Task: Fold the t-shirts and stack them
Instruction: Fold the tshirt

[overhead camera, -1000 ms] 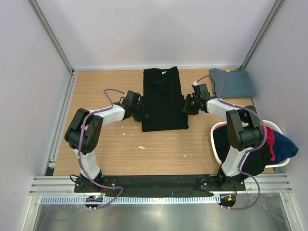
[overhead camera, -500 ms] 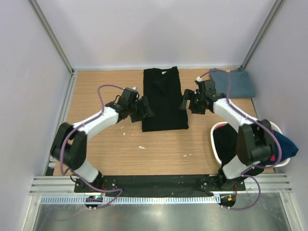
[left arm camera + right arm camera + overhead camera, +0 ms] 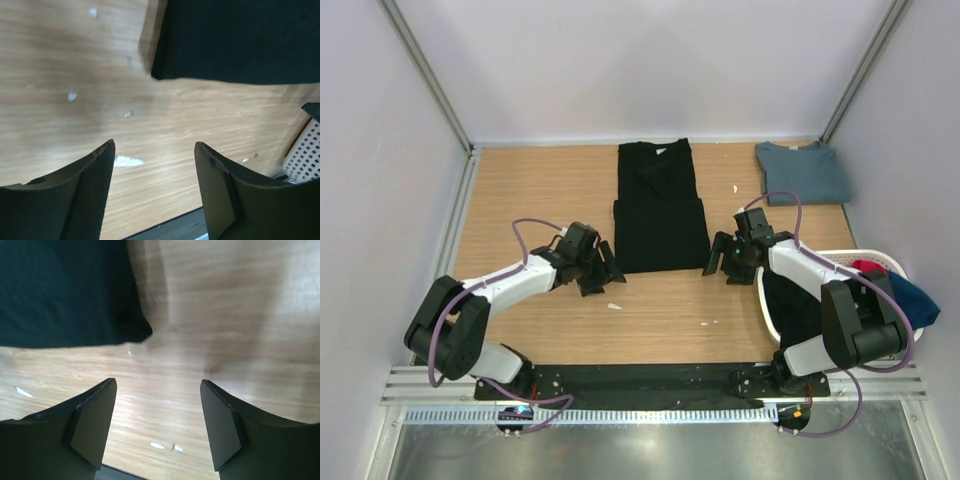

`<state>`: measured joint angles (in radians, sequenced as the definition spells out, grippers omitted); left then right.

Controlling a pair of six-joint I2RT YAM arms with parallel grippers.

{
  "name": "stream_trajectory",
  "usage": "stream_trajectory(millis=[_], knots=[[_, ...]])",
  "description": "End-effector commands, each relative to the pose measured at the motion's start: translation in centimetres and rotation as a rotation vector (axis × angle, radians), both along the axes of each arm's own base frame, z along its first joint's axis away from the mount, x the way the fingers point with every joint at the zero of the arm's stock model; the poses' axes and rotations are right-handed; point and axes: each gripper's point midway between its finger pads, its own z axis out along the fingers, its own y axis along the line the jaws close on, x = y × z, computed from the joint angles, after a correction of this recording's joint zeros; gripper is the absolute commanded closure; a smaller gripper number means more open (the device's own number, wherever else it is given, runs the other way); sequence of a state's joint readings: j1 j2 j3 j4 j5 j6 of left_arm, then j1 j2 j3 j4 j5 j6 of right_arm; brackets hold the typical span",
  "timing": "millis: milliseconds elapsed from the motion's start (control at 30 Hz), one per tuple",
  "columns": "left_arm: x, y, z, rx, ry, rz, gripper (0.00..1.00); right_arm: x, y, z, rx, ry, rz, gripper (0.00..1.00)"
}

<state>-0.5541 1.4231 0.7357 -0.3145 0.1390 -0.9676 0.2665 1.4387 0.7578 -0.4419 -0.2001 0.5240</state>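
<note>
On the wooden surface (image 3: 540,180), beside the bottom corners of the black t-shirt (image 3: 660,215), my left hand (image 3: 605,272) and right hand (image 3: 718,262) are hanging wide open, holding nothing. I am backing away from its sides, so I think the bottom fold is coming next.

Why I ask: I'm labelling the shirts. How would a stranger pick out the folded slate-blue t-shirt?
On the wooden table, find the far right corner by the back wall. The slate-blue t-shirt lies folded there, apart from the black t-shirt at centre. It is the only blue-grey garment on the wood.
</note>
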Motion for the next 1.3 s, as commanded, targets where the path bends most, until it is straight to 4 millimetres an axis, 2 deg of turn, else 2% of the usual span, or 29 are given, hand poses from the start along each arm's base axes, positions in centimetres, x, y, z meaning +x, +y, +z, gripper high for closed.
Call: stream_trajectory(millis=[0, 300, 500, 600, 833, 1033, 1133, 1167, 1267], knots=[[3.4, -2.0, 1.6, -0.089, -0.113, 0.036, 0.35, 3.2, 0.8, 1.0, 0.033, -0.119, -0.047, 0.27], [4.9, -2.4, -0.6, -0.055, -0.106, 0.021, 0.43, 4.5, 0.3, -0.5, 0.006, -0.145, -0.084, 0.37], [5.9, -2.1, -1.4, -0.038, -0.107, 0.02, 0.46, 5.1, 1.1, -0.9, 0.052, -0.147, -0.105, 0.46], [5.9, -1.9, -1.5, -0.032, -0.099, 0.022, 0.48, 5.2, 1.2, -1.3, 0.053, -0.141, -0.108, 0.49], [5.3, -0.8, -3.3, 0.036, -0.065, 0.024, 0.56, 5.4, 1.2, -1.9, 0.047, -0.136, -0.108, 0.56], [5.7, -0.6, -4.3, 0.072, -0.061, 0.006, 0.7, 5.4, 1.1, -2.3, 0.041, -0.13, -0.107, 0.71], [5.7, -0.2, -4.9, 0.106, -0.056, -0.004, 0.85, 5.3, 1.0, -2.4, 0.03, -0.13, -0.102, 0.86], [5.7, 0.0, -5.0, 0.112, -0.055, -0.003, 0.98, 5.1, 0.9, -2.6, 0.026, -0.124, -0.098, 0.92], [4.9, 0.3, -5.3, 0.13, -0.034, -0.014, 1.0, 4.2, 0.6, -2.9, 0.002, -0.096, -0.069, 0.99]])
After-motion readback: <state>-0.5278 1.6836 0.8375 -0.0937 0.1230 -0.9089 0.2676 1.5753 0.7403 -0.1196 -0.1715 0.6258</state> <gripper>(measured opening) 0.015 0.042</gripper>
